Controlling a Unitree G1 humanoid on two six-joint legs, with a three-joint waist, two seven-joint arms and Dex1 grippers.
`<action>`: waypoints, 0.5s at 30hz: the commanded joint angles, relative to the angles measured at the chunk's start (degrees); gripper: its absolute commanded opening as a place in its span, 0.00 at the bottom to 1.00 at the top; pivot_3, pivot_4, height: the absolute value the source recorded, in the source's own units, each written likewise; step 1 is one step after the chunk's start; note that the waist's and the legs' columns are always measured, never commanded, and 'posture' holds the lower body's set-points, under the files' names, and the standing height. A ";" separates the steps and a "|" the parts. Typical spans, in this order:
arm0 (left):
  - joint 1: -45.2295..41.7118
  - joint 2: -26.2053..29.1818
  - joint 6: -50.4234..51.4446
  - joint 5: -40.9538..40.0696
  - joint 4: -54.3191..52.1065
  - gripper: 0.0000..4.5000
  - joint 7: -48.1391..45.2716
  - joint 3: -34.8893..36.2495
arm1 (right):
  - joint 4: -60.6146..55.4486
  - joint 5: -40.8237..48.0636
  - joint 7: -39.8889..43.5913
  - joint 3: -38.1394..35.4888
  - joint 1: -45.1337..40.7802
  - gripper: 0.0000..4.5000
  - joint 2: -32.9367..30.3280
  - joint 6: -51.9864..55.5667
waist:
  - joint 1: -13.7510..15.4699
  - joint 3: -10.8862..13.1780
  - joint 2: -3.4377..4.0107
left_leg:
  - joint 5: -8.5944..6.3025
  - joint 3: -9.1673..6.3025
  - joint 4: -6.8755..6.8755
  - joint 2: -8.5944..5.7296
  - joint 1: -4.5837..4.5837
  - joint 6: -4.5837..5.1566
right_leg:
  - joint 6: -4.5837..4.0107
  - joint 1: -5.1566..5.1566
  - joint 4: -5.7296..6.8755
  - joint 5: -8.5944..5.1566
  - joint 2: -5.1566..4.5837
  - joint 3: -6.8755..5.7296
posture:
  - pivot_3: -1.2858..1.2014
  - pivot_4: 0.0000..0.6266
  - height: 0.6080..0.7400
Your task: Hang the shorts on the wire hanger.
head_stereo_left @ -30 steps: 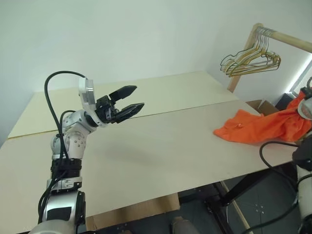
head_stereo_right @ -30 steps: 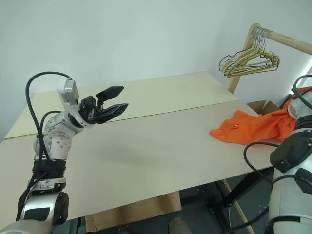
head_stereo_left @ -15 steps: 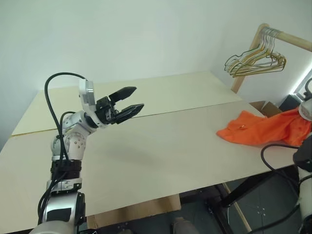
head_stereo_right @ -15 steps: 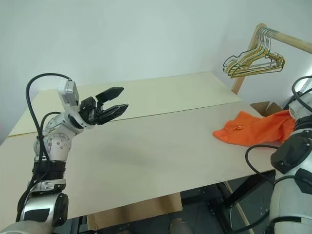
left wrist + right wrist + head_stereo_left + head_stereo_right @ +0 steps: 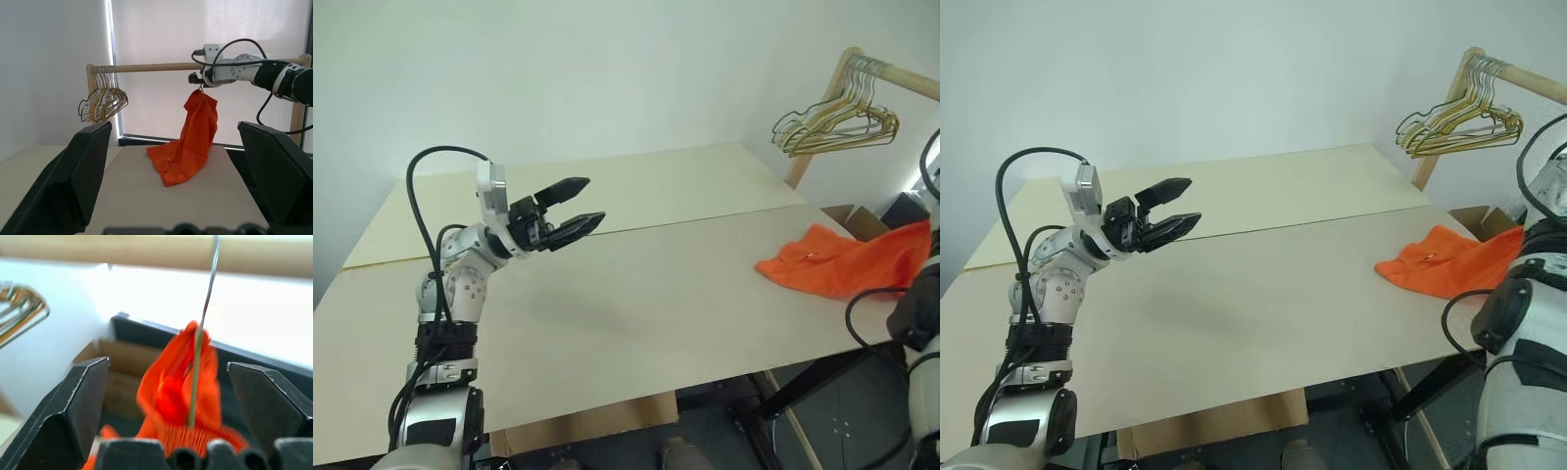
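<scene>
Though we can read no writing or label anywhere, we count one pair of shorts [image 5: 188, 139], hanging from the wire hanger [image 5: 204, 308] on the wooden rail [image 5: 146, 67], its lower end trailing onto the pale table [image 5: 636, 294]. One bunch of yellowish hangers [image 5: 1457, 119] sits further along the rail, too tangled to count. Our left gripper [image 5: 576, 206] hovers over the table with jaws spread wide and empty. Our right gripper [image 5: 168, 396] stands wide apart by the top of the shorts, gripping nothing. White walls and a bright blind surround us.
</scene>
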 commanded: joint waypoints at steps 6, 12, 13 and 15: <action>-0.42 0.71 -1.33 -0.49 -1.77 1.00 -0.01 1.09 | -6.75 -11.16 -0.26 10.45 1.20 0.99 2.28 -7.54 | -0.04 0.00 0.00 | 0.00 0.01 0.00 -0.01 0.01 0.00 | -0.01 0.00 0.00 0.01 -0.01 0.01 | 0.49 0.00 1.00; 1.20 3.22 -2.49 0.51 -2.85 1.00 1.20 2.66 | -11.91 -12.95 14.96 17.08 4.09 0.99 5.28 -12.07 | -0.21 0.00 0.01 | 0.00 -0.04 0.00 0.01 0.04 0.00 | -0.01 0.01 0.02 0.02 0.00 0.01 | 0.50 0.00 1.00; 1.76 4.08 -2.43 0.70 -3.24 1.00 1.75 2.95 | -13.00 -13.30 18.40 18.64 4.88 0.99 5.74 -12.40 | -0.25 0.00 0.01 | 0.00 -0.07 0.00 0.02 0.04 0.00 | -0.01 0.00 0.04 0.02 0.01 0.01 | 0.50 0.00 1.00; 2.78 5.64 -1.71 0.38 -3.70 1.00 2.37 3.73 | -15.27 -13.13 25.10 20.65 6.39 0.99 6.44 -12.28 | -0.16 0.00 0.01 | 0.00 -0.14 0.00 0.03 0.05 0.00 | -0.01 0.00 0.04 0.02 0.02 0.00 | 0.50 0.00 1.00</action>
